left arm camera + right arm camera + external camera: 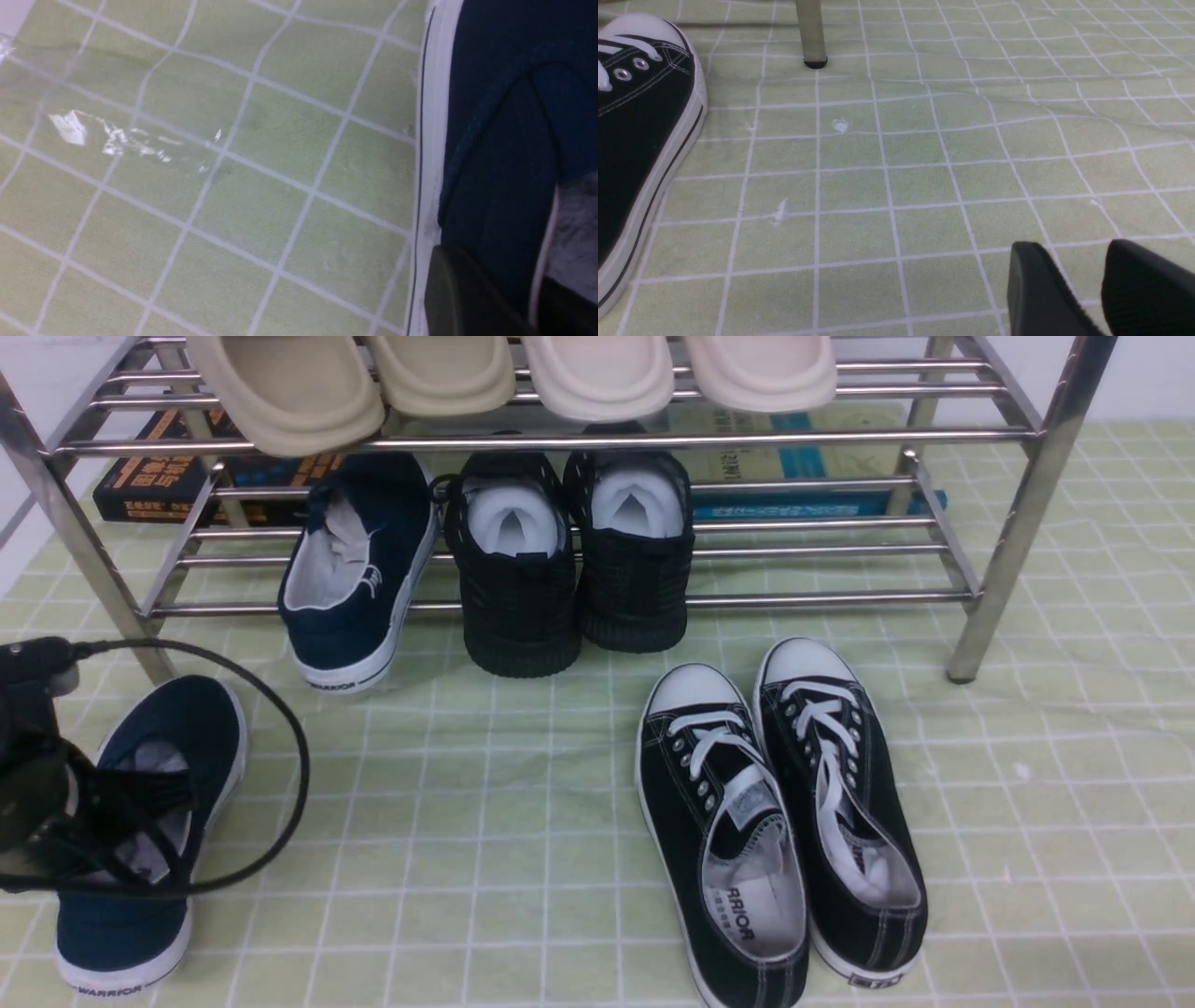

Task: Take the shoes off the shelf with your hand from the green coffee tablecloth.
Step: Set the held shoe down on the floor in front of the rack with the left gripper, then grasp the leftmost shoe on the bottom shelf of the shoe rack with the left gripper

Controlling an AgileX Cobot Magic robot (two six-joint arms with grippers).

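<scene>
One navy-blue slip-on shoe (pixel 177 728) lies on the pale-green grid tablecloth (pixel 485 803) at the front left. My left gripper (pixel 103 812) is over its opening. In the left wrist view the gripper (pixel 495 270) has one finger (pixel 462 294) outside the shoe's (pixel 495 140) side wall and the other inside, shut on that wall. The second navy shoe (pixel 350 569) rests on the chrome shelf's (pixel 840 600) lower tier, with its heel hanging down to the cloth. My right gripper (pixel 1069 247) is open and empty, low over bare cloth; it is out of the front view.
A pair of black lace-up sneakers (pixel 775 821) lies on the cloth at centre right; one toe shows in the right wrist view (pixel 635 140). Black knit shoes (pixel 574 560) sit on the lower tier, beige slippers (pixel 504 373) on the upper. Books (pixel 159 476) lie behind. A shelf leg (pixel 810 32) stands ahead of the right gripper.
</scene>
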